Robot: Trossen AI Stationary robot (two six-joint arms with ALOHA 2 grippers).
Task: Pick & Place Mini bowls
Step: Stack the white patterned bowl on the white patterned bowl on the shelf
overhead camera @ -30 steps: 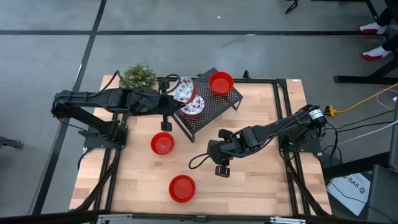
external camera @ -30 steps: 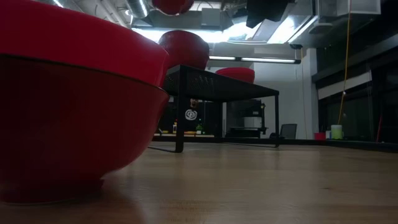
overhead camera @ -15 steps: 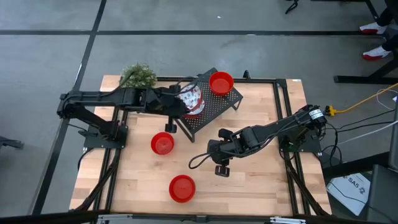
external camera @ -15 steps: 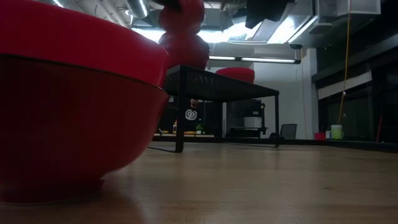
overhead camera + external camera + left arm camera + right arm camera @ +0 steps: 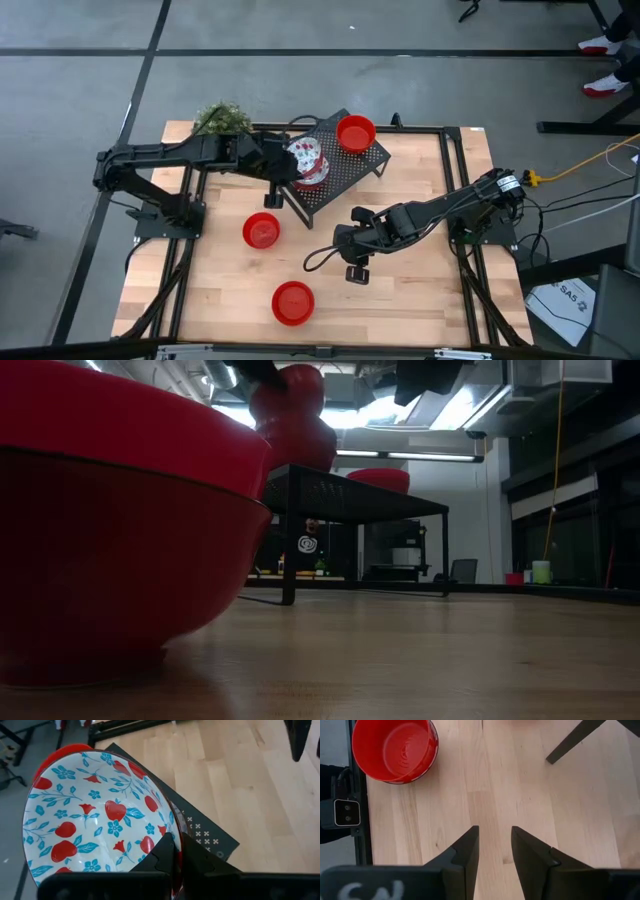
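Observation:
My left gripper is shut on a mini bowl that is white inside with red and blue flowers and red outside. It holds this bowl over the black mesh rack, right above a second bowl standing there. A plain red bowl stands on the rack's far end. Two more red bowls sit on the table. My right gripper is open above the bare table middle, touching nothing. My left gripper pinches the floral bowl's rim, one finger inside the bowl and the other outside. It reaches in from the table's left. The bowl sits mouth up, close above the rack's other bowl; whether they touch I cannot tell.
A small green potted plant stands at the table's far left corner, beside the left arm. The nearest red bowl fills the low view's left side. In the right wrist view, a red bowl lies beyond the open fingers on bare wood.
My left gripper has lowered the floral bowl over the rack. The bowl has tipped from tilted to nearly level. The right arm has kept still.

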